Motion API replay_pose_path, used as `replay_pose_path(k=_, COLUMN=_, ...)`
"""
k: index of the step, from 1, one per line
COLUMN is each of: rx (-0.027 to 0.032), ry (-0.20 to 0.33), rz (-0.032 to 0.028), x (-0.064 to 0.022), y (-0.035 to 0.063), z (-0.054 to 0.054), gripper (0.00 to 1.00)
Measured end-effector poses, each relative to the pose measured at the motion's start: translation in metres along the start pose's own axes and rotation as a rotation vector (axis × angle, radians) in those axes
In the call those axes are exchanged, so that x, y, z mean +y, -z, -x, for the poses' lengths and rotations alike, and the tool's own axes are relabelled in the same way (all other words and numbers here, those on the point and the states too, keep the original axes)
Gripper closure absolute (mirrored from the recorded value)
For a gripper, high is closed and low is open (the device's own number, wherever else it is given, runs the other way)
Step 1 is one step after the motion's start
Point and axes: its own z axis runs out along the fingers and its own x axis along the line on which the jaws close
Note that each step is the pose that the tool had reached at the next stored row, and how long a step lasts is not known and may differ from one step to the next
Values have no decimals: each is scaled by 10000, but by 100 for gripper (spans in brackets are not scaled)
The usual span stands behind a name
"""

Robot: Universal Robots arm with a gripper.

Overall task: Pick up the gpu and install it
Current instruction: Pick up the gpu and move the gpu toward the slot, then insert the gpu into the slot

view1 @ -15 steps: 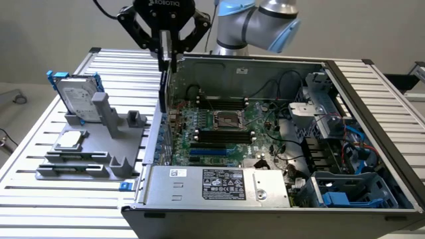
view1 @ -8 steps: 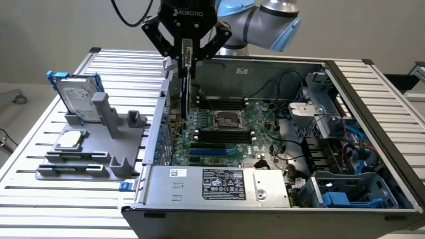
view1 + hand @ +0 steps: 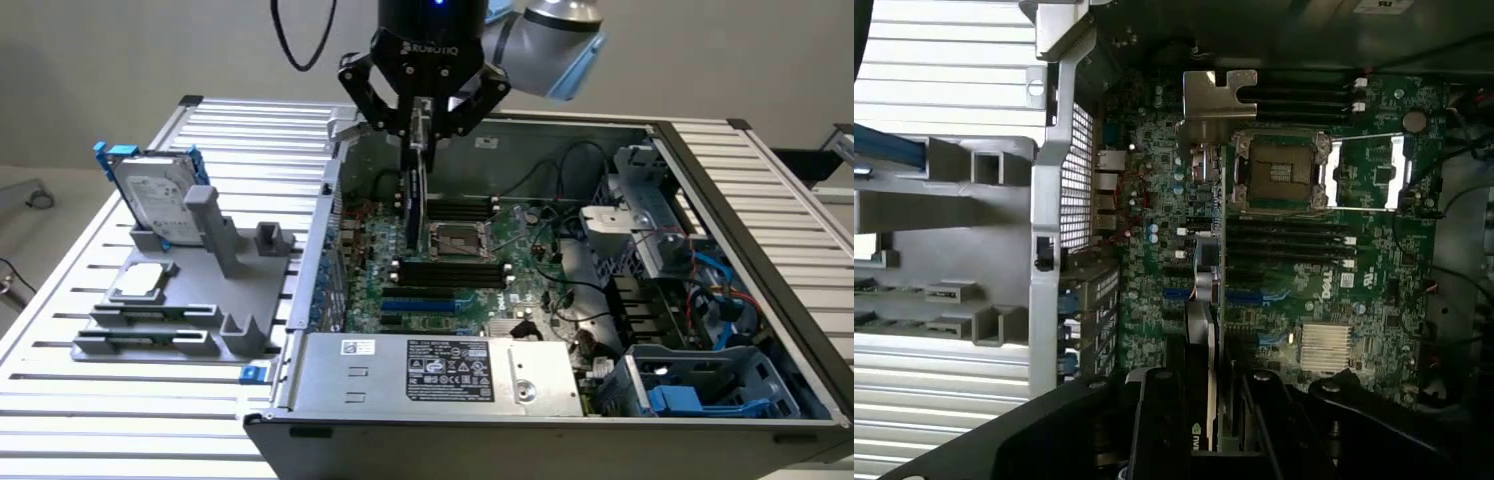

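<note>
Grips the gpu [image 3: 415, 185] by its upper edge in the claw [image 3: 419, 122], fingers drawn in narrow on the thin card, hanging it upright and edge-on above the motherboard [image 3: 447, 285]. Counts as picked up, then, and brought inside the open case [image 3: 747, 240]. Not yet installed, judging by the blue expansion slots [image 3: 408, 300] lying bare on the motherboard and the card standing over the processor socket [image 3: 451, 238]. Cannot tell whether the lower edge touches anything. From the wrist, shows a flat silvery metal bracket [image 3: 1219, 95] at the card's far end, notched and bent, with the slim dark board running back toward the claw. Looks rigid and thin. Beneath it: green, densely studded motherboard, long black memory slots [image 3: 454, 272], a finned silver heatsink [image 3: 1324, 345]. Against the motherboard's edge, a boxy grey metal power supply [image 3: 441, 370] with a printed label. Beyond the case wall from the motherboard, on the ribbed aluminium counter [image 3: 67, 410], a matte grey plastic fixture [image 3: 174, 345] carrying a silver hard drive [image 3: 154, 195] in a blue frame and a small square silver processor chip [image 3: 144, 282].
</note>
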Motion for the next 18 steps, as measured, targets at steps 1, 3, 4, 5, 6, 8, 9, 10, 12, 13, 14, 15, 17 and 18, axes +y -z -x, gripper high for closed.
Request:
replay_pose_path(k=1, rx=0, ry=0, rz=0, x=0, y=-16, z=45, gripper=73)
replay_pose_path(k=3, rx=0, ry=0, rz=1, x=2, y=-47, z=138, gripper=73)
replay_pose_path(k=4, rx=0, ry=-1, rz=0, x=4, y=-62, z=183, gripper=73)
replay_pose_path(k=5, rx=0, ry=-1, rz=0, x=4, y=-78, z=229, gripper=73)
replay_pose_path(k=6, rx=2, ry=-9, rz=2, x=6, y=-95, z=260, gripper=73)
replay_pose_path(k=8, rx=22, ry=-15, rz=2, x=6, y=-98, z=264, gripper=73)
replay_pose_path(k=9, rx=22, ry=-15, rz=2, x=6, y=-98, z=264, gripper=73)
replay_pose_path(k=10, rx=22, ry=-16, rz=2, x=6, y=-97, z=264, gripper=73)
replay_pose_path(k=12, rx=23, ry=-16, rz=1, x=6, y=-97, z=264, gripper=73)
replay_pose_path(k=13, rx=23, ry=-16, rz=1, x=6, y=-97, z=264, gripper=73)
replay_pose_path(k=14, rx=23, ry=-16, rz=1, x=6, y=-97, z=265, gripper=73)
replay_pose_path(k=15, rx=23, ry=-15, rz=2, x=6, y=-98, z=265, gripper=73)
replay_pose_path(k=17, rx=23, ry=-16, rz=2, x=6, y=-98, z=265, gripper=73)
replay_pose_path(k=18, rx=23, ry=-16, rz=1, x=6, y=-97, z=264, gripper=73)
